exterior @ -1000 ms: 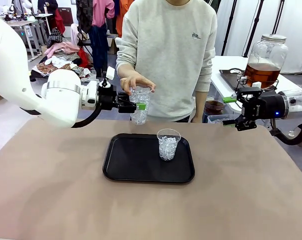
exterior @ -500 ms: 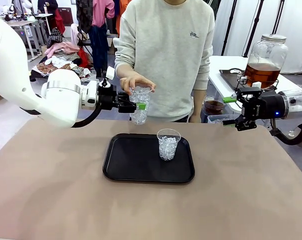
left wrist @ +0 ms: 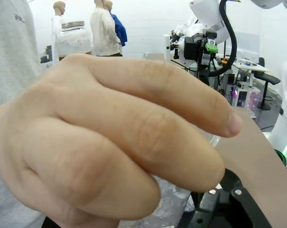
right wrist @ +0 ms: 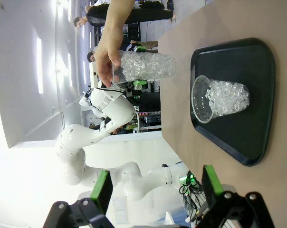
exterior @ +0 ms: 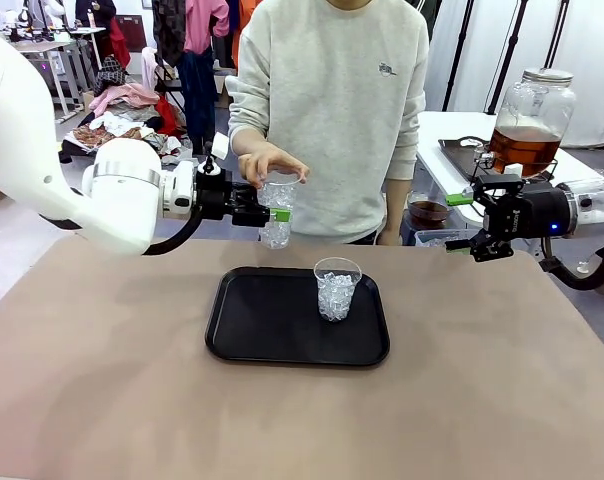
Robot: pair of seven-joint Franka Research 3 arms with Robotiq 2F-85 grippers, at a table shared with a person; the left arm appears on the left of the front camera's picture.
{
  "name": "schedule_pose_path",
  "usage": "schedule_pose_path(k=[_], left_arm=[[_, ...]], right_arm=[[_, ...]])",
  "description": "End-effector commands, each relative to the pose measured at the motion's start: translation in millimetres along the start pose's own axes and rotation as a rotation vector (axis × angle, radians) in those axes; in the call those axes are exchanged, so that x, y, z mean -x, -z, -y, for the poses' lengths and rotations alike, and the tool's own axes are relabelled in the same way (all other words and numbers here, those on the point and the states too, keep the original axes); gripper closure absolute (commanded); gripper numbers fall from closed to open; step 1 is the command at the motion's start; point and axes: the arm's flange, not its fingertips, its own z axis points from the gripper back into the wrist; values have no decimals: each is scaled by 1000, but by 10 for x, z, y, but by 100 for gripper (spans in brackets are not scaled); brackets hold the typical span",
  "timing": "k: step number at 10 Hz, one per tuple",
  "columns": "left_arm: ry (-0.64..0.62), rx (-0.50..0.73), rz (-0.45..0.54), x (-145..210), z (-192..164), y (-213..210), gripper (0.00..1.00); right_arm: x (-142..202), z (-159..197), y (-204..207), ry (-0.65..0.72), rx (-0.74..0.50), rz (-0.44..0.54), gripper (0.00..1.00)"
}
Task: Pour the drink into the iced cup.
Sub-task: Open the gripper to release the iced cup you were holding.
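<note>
Flanking a clear plastic cup of ice [exterior: 274, 233] that a person's hand [exterior: 266, 163] holds by its rim, the left gripper's [exterior: 275, 213] fingers may be grasping it; I cannot tell. A second clear iced cup [exterior: 337, 288] stands on a black plastic tray [exterior: 244, 345]. The right gripper's [exterior: 459, 222] fingers are spread, empty. The amber drink [exterior: 522, 148] sits in a lidded glass jar [exterior: 534, 100] on the far white counter [exterior: 452, 128].

Your left arm [exterior: 122, 195] reaches in level, wrist horizontal. The left gripper [exterior: 274, 214] sits just under the person's hand [exterior: 270, 165], whose fingers curl downward; its closure can't be read. Your right gripper [exterior: 456, 222] is level and points toward centre, jaws wide apart.
</note>
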Motion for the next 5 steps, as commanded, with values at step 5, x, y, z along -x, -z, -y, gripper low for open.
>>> schedule_pose_path(k=[5], left_arm=[[-27,-19,58,-88,106,-338,0]], right_arm=[[8,-6,-2,0,-4,2,0]])
